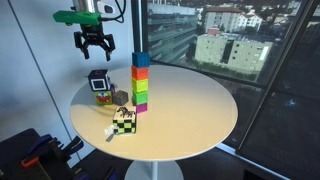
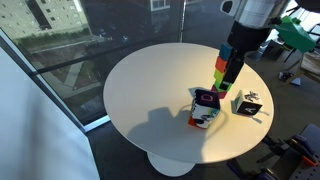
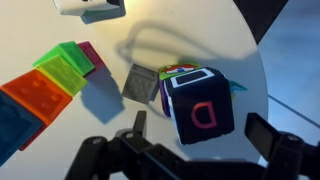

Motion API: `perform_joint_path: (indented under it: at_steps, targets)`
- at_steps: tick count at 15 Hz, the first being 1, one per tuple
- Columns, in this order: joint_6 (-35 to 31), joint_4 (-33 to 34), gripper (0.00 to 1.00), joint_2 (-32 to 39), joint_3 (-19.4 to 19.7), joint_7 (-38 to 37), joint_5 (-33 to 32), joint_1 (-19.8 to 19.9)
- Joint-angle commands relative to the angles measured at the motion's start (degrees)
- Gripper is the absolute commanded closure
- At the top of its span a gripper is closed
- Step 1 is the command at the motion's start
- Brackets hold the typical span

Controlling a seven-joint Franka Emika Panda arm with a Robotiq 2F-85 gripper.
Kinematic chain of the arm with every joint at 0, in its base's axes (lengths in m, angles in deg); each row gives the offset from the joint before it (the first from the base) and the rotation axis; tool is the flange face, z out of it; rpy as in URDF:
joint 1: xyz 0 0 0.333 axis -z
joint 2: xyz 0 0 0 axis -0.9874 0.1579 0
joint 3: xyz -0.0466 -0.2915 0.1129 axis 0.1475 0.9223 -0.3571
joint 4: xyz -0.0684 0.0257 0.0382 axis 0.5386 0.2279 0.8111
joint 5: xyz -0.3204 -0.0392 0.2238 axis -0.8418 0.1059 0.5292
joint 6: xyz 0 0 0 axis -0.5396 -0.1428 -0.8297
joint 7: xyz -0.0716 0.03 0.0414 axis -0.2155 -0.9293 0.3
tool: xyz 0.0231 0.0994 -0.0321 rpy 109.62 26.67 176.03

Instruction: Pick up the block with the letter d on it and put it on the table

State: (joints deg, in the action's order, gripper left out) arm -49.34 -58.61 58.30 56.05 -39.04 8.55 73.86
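Note:
The block with the letter d (image 3: 203,108) is a dark cube with white-lined faces and a red D on top. It sits on a red-green-yellow cube (image 3: 178,70), and shows in both exterior views (image 1: 97,80) (image 2: 207,99). My gripper (image 3: 200,123) is open and empty, straight above the block with a finger on each side of it. In an exterior view the gripper (image 1: 93,45) hangs a little above the block. The round cream table (image 1: 190,110) (image 2: 150,90) carries everything.
A tower of coloured cubes (image 1: 140,80) (image 2: 221,68) (image 3: 60,72) stands just beside the block. A black-and-lime checkered cube (image 1: 124,121) (image 2: 250,105) and a small grey cube (image 3: 140,85) lie nearby. Windows and a white wall surround the table.

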Motion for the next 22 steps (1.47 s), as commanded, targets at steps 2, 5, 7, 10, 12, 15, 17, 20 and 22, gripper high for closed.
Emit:
perform_joint_path:
  at_steps: [2,5,7,10,12,15,17,20,22]
  targets:
    - [-1.6,-1.7,0.00,-0.3,0.7,7.9,0.7,-0.8]
    - [-3.0,-3.0,0.00,-0.3,0.5,10.3,0.4,-1.1]
    - [-4.6,-4.0,0.00,-0.4,0.4,11.0,0.1,-1.3]
    - [-7.8,-5.8,0.00,-0.3,0.3,11.3,0.0,-1.7]
    - [-9.5,-6.8,0.00,-0.6,0.6,11.9,0.2,-1.8]
    - [-11.8,-7.8,0.00,-0.4,0.7,12.6,0.7,-2.0]
    - [-12.7,-8.0,0.00,0.0,0.5,12.6,1.0,-2.3]
    - [-13.4,-8.3,0.00,0.2,0.4,12.7,1.5,-2.9]
    - [-13.8,-8.6,0.00,0.4,0.4,12.7,1.4,-3.3]
